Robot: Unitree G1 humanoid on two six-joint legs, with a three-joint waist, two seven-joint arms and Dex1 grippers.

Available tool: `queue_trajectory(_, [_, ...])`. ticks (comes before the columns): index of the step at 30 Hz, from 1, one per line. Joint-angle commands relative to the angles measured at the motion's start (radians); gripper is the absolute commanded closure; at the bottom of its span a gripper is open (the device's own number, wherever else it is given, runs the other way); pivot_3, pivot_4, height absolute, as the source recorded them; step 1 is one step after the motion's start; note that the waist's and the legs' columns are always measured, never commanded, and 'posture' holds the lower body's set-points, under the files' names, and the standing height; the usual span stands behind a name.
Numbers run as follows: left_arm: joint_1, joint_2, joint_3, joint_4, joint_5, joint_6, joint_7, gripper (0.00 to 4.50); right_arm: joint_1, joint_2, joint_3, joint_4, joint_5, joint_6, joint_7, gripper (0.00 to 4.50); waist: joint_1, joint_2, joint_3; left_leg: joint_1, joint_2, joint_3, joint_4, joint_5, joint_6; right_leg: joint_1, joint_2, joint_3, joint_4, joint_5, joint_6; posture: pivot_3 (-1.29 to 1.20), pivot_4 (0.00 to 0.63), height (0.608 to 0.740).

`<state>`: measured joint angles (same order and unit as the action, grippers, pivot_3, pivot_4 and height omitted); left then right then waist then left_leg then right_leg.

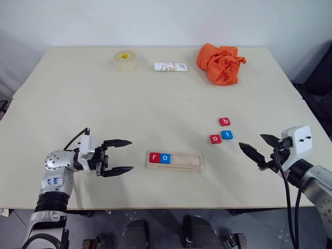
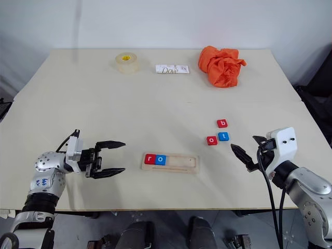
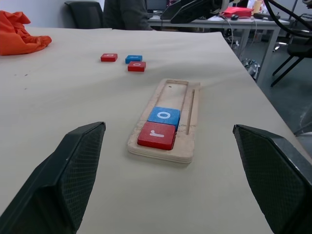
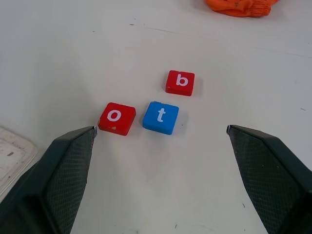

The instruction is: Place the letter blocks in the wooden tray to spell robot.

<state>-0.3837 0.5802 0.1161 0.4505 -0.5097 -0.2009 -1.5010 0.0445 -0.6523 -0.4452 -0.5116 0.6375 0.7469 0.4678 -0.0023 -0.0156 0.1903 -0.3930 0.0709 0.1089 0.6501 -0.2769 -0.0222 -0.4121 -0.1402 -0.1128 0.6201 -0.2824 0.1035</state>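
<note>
Tray (image 1: 175,161) holding r (image 1: 154,157) and o (image 1: 165,158) lies between both released hands: left hand (image 1: 118,156), right hand (image 1: 258,146); loose blocks (image 1: 221,130) sit nearer the right.

My table (image 1: 104,114) carries the wooden tray (image 1: 175,161) near its front edge, three loose letter blocks (image 1: 221,132) toward its right edge, and tape roll (image 1: 125,59), Dove packet (image 1: 170,67) and orange cloth (image 1: 221,63) along its far edge.

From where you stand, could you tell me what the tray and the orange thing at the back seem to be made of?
The tray looks like pale unfinished wood: matte, with stacked layers showing along its edge, possibly plywood. The orange thing looks like soft fabric, matte and crumpled into loose folds; the exact cloth cannot be told.
</note>
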Motion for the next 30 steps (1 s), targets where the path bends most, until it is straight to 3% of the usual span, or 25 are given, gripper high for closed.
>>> queue_trajectory(1, [0.004, 0.003, 0.008, -0.039, -0.029, 0.01, -0.051, 0.05, -0.001, 0.006, -0.013, -0.028, 0.017, 0.003, -0.01, 0.0, 0.001, 0.0, 0.0, 0.0, 0.0, 0.0, 0.0, 0.0, 0.0, 0.0, 0.0, 0.0, 0.0, 0.0, 0.0, 0.0, 0.15, 0.74])
queue_trajectory(6, [0.014, 0.003, 0.01, -0.06, -0.031, 0.021, -0.045, 0.05, -0.034, 0.014, 0.014, -0.014, 0.019, 0.011, -0.024, 0.0, -0.001, 0.0, 0.0, 0.0, 0.0, 0.0, 0.0, 0.0, 0.0, 0.0, 0.0, 0.0, 0.0, 0.0, 0.0, 0.0, 0.15, 0.74])
queue_trajectory(10, [0.026, 0.0, 0.011, -0.085, -0.035, 0.037, -0.036, 0.05, -0.155, 0.047, 0.101, 0.074, -0.016, 0.032, -0.062, 0.0, -0.006, 0.0, 0.0, 0.0, 0.001, 0.0, 0.0, 0.0, 0.0, 0.0, 0.001, 0.0, 0.0, 0.0, 0.0, 0.0, 0.15, 0.74])
queue_trajectory(18, [0.074, -0.003, 0.025, -0.159, -0.044, 0.061, -0.007, 0.05, -0.452, 0.126, 0.273, 0.444, -0.188, -0.067, -0.089, 0.0, -0.006, 0.0, 0.0, 0.0, 0.002, 0.002, 0.0, 0.0, 0.0, -0.002, 0.002, 0.001, 0.001, 0.0, 0.0, 0.0, 0.15, 0.74])
queue_trajectory(30, [0.174, -0.003, 0.064, -0.28, -0.051, 0.09, 0.051, 0.05, -0.648, 0.215, 0.331, 0.831, -0.358, -0.265, -0.105, 0.0, -0.025, 0.0, 0.0, -0.002, 0.002, 0.004, -0.001, 0.0, 0.0, -0.003, 0.002, 0.003, 0.001, 0.0, 0.0, 0.0, 0.15, 0.74])
